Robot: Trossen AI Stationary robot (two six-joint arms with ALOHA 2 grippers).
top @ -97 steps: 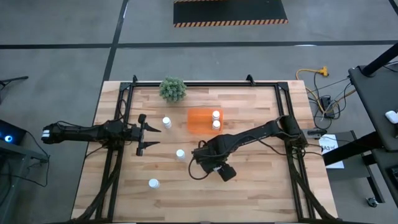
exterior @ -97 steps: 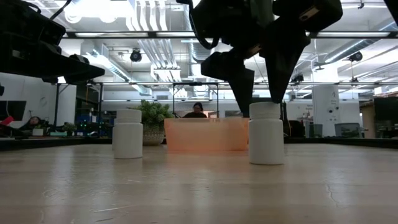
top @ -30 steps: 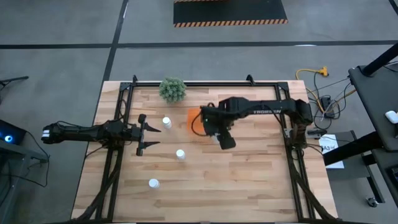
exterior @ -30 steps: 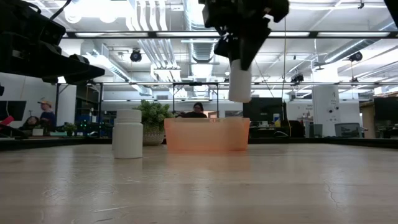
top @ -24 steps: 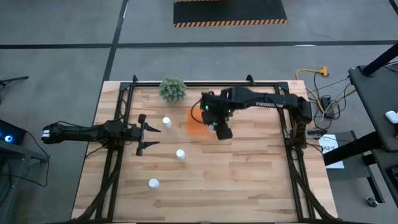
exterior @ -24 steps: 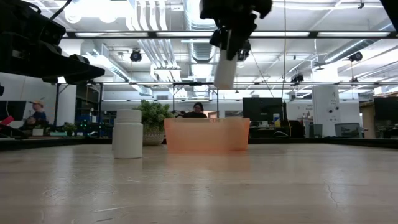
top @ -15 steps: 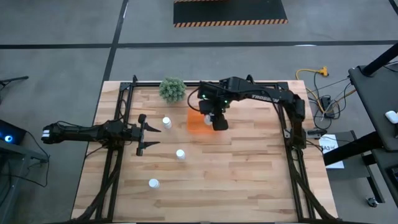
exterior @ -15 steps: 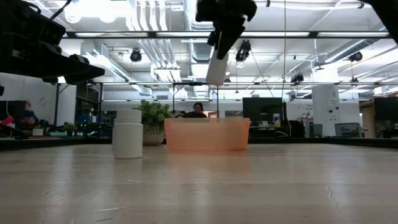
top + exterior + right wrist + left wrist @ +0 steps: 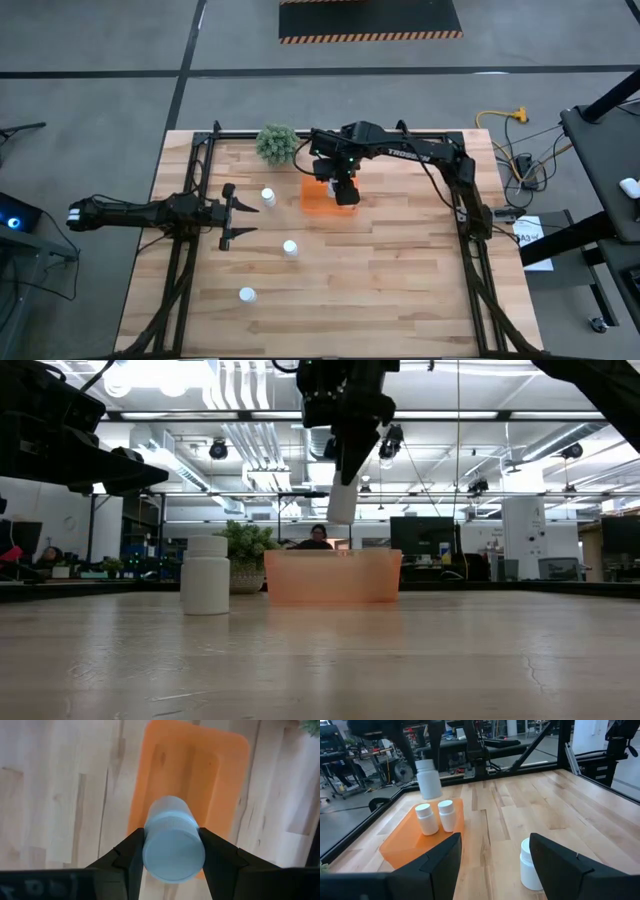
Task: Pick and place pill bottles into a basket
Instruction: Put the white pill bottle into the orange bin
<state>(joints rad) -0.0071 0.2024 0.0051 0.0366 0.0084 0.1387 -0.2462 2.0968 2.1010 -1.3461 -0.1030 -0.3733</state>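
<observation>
Bottle handling at the placing stage. Right end effector (image 9: 172, 851) is closed on a pill bottle (image 9: 173, 847), its two dark fingers pressed against opposite sides of the cap, and holds it in the air above the basket (image 9: 322, 200), clear of the rim as the low view shows (image 9: 342, 495). Two more pill bottles (image 9: 435, 816) stand upright and just beside each other at one end of the basket, leaving the rest of the orange floor (image 9: 192, 765) bare. Three others stand apart on the desk (image 9: 400, 290): one near the left end effector (image 9: 232, 215), one nearer the middle (image 9: 290, 247), one toward the near edge (image 9: 246, 295). Left end effector is partly open and holds nothing, waiting at the left side of the desk. Judged from their look, the bottles are rigid, light plastic cylinders with smooth walls: stiff enough for a firm side pinch, but round and probably slippery, so a grip should be centred across the full width of the body. The cap, slightly narrower than the body, offers a poorer hold. Upright bottles on a narrow base are likely to topple if released tilted or nudged; the thin, low-walled basket will probably slide if bumped.
</observation>
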